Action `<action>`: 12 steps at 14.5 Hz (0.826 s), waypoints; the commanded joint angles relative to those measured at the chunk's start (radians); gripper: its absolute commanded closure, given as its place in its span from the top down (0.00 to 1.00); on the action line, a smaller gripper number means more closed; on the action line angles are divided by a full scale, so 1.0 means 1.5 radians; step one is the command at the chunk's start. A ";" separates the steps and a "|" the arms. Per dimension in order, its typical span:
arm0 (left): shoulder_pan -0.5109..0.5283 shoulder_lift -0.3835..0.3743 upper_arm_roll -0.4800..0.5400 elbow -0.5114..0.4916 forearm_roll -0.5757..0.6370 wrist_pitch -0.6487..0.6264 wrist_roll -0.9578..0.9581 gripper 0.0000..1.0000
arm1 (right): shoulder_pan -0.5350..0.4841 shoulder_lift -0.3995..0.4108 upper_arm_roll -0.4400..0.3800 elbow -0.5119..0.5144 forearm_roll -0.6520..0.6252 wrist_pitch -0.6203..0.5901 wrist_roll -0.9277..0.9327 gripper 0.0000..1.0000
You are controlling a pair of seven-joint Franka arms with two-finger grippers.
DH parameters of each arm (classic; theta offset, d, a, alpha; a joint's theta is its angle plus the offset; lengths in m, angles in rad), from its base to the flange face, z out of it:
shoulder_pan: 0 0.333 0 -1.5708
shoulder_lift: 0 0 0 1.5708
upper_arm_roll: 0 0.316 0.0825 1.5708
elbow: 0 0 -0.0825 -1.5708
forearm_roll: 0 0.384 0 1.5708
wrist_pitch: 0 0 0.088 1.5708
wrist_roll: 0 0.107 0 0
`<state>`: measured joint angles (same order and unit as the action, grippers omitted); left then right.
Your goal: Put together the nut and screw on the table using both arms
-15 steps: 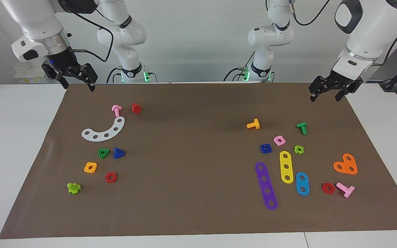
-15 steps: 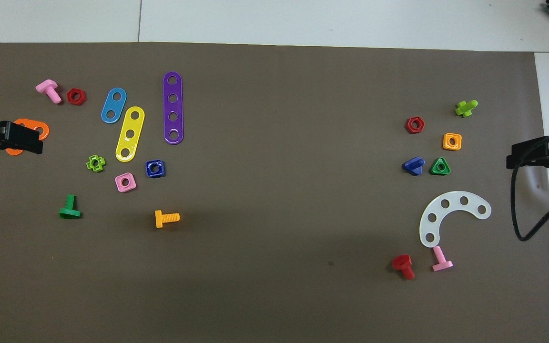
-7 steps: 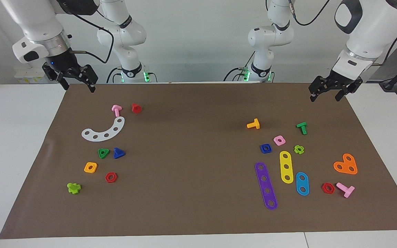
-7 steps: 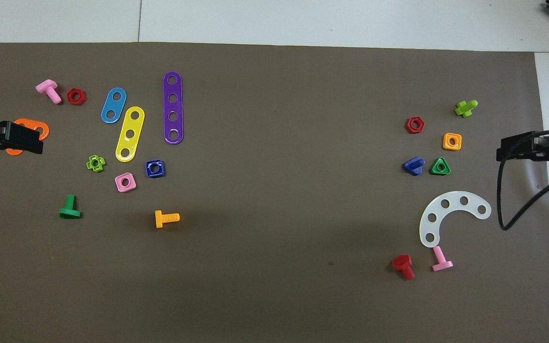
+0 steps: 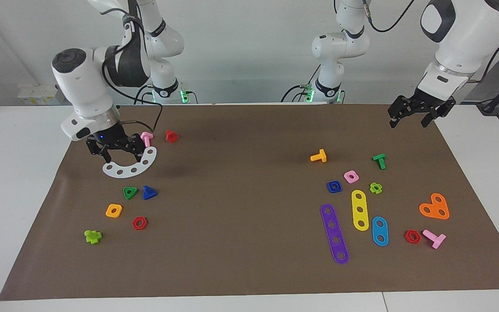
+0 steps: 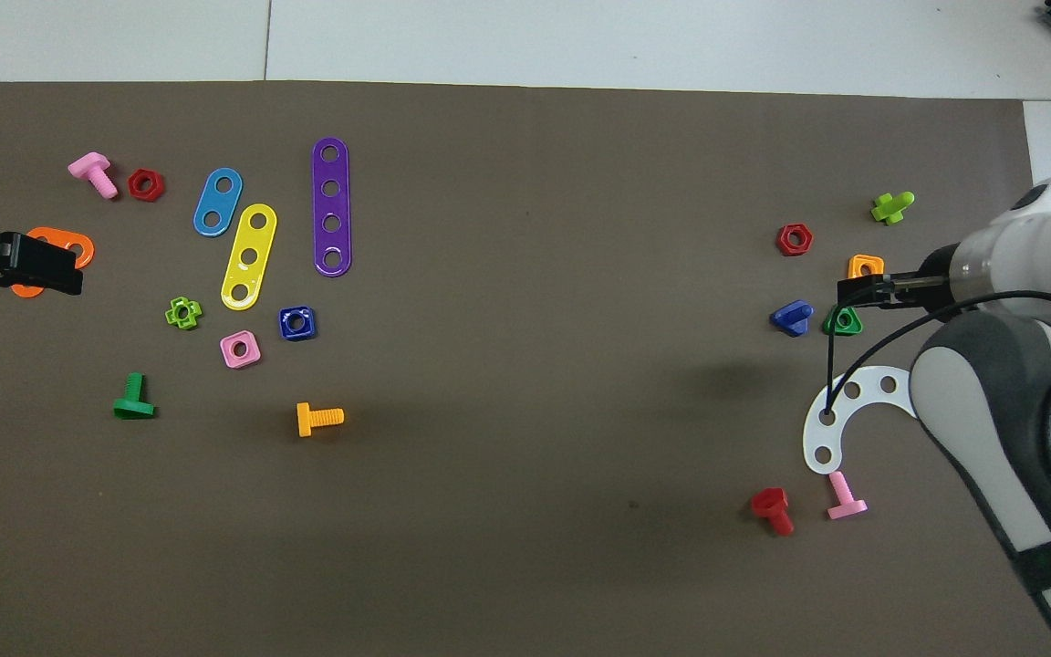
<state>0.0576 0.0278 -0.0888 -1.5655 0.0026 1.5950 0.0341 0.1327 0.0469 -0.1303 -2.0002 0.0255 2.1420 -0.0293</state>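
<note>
The blue square nut [image 5: 334, 186] lies on the brown mat [image 5: 241, 203] toward the left arm's end, beside a pink square nut [image 5: 351, 176]; it also shows in the overhead view [image 6: 296, 322]. The blue screw [image 5: 149, 192] with its triangular head lies toward the right arm's end beside a green triangular nut [image 5: 130, 192], and shows in the overhead view [image 6: 792, 318]. My right gripper [image 5: 118, 155] is open and empty, well above the green triangular nut; in the overhead view the right gripper [image 6: 857, 292] shows beside the screw. My left gripper [image 5: 409, 122] is open and empty, waiting over the mat's corner.
Around the screw lie an orange square nut [image 5: 114, 210], a red hex nut [image 5: 139, 223], a lime bolt [image 5: 92, 236], pink [image 5: 146, 138] and red [image 5: 171, 136] bolts. Around the nut lie purple [image 5: 334, 234], yellow [image 5: 360, 209] and blue [image 5: 380, 231] strips and an orange bolt [image 5: 319, 156].
My right arm has swung down from the mat's corner to well above the green triangular nut. The left arm and all the parts have stayed still.
</note>
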 commanded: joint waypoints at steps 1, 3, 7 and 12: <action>0.007 -0.022 -0.004 -0.023 0.010 -0.003 0.005 1.00 | -0.003 0.040 0.002 -0.022 0.047 0.081 -0.056 1.00; 0.007 -0.022 -0.005 -0.023 0.010 -0.002 0.005 1.00 | 0.001 0.075 0.003 -0.047 0.051 0.151 -0.074 0.99; 0.007 -0.022 -0.004 -0.023 0.010 -0.002 0.005 1.00 | 0.007 0.118 0.007 -0.075 0.053 0.241 -0.090 0.83; 0.007 -0.022 -0.004 -0.023 0.010 -0.002 0.005 1.00 | 0.011 0.116 0.006 -0.101 0.053 0.248 -0.114 0.55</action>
<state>0.0576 0.0278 -0.0888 -1.5655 0.0026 1.5950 0.0341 0.1612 0.2434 -0.1255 -2.1168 0.0721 2.4934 -0.1412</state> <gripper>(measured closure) 0.000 0.427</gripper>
